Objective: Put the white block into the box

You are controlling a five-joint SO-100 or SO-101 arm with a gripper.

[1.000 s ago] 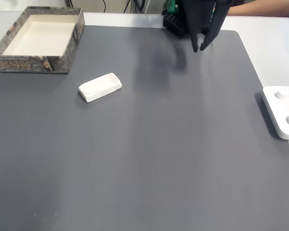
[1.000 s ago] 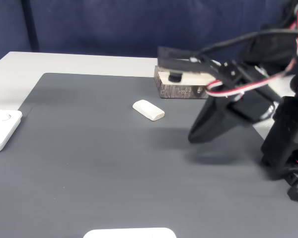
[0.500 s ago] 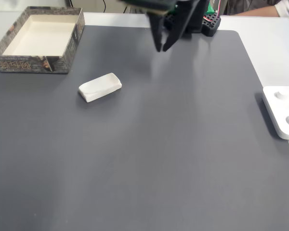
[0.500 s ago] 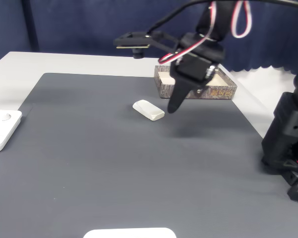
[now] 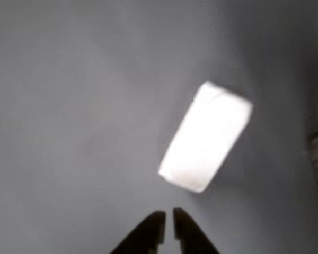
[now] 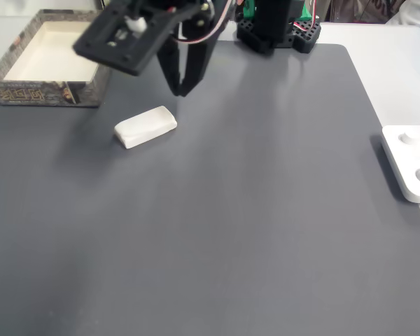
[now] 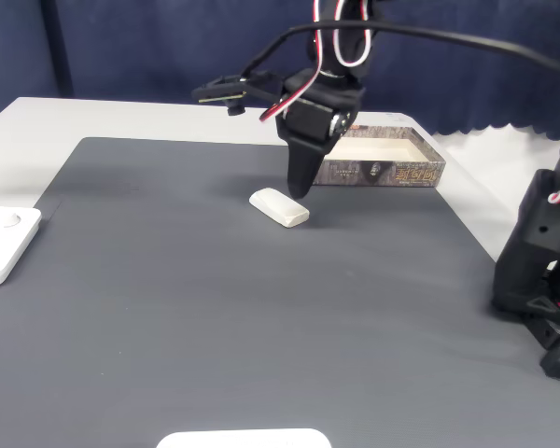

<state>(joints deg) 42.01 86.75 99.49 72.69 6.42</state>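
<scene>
The white block point(image 6: 145, 127) lies flat on the dark grey mat, a little in front of the box point(image 6: 45, 93), a shallow tray with speckled brown walls and a pale inside. From the other side the block point(image 7: 280, 207) lies left of the box point(image 7: 392, 173). My gripper point(image 6: 182, 89) points down just behind and to the right of the block, apart from it, its fingers shut with only a thin slit and nothing between them. It hangs just beyond the block's far end point(image 7: 299, 192). In the other view the block point(image 5: 205, 136) lies slanted just beyond my gripper point(image 5: 168, 228).
A flat white device point(image 6: 411, 162) with round dimples rests on the mat's right edge, also at the left point(image 7: 2, 241). Another white object point(image 7: 243, 439) pokes in at the bottom edge. The arm's black base point(image 6: 276, 28) stands at the mat's far side.
The arm has swung from near its base across the mat toward the block and the box. The gripper now hangs close beside the block. Block and box have not moved.
</scene>
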